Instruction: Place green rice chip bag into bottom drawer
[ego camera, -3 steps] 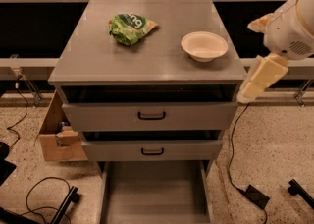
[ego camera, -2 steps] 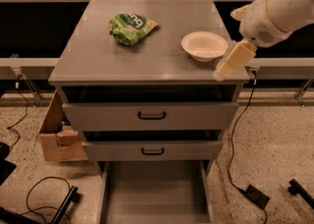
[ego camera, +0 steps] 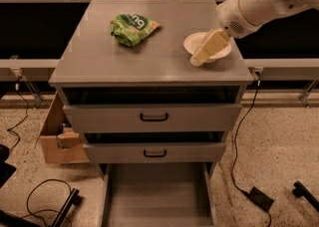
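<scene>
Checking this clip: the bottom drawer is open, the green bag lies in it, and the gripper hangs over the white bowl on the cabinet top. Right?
Not quite. The camera view shows the green bag lying on the cabinet top, left of the bowl, not in the bottom drawer, which is open. The gripper does hang over the bowl.

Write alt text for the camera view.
A robot's gripper hangs over a white bowl at the right of a grey cabinet top, apart from the green rice chip bag lying further left. Below, the bottom drawer stands pulled open.
</scene>
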`<move>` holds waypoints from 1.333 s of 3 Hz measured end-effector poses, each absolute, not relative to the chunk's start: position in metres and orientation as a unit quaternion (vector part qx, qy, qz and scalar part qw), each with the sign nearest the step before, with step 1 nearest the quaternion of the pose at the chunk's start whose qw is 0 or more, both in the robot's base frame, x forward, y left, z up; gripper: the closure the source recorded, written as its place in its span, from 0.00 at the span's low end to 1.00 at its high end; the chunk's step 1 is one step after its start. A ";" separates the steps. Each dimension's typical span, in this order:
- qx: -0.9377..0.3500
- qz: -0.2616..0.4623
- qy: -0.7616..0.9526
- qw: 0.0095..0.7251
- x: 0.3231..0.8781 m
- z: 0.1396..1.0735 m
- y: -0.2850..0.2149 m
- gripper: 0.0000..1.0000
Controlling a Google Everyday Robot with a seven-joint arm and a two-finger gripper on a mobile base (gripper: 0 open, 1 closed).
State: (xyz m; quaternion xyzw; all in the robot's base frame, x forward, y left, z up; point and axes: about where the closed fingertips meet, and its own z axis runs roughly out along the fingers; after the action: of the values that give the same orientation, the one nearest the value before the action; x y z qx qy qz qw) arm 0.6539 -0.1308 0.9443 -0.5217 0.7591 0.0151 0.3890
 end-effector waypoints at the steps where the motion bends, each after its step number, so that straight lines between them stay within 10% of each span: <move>1: -0.522 0.015 0.759 0.389 0.654 0.944 -0.131 0.00; 4: -0.473 0.008 0.771 0.426 0.755 0.975 -0.077 0.00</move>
State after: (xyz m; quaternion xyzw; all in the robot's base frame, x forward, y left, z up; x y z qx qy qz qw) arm 0.7547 -0.0768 0.9749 -0.4728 0.7713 0.0083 0.4260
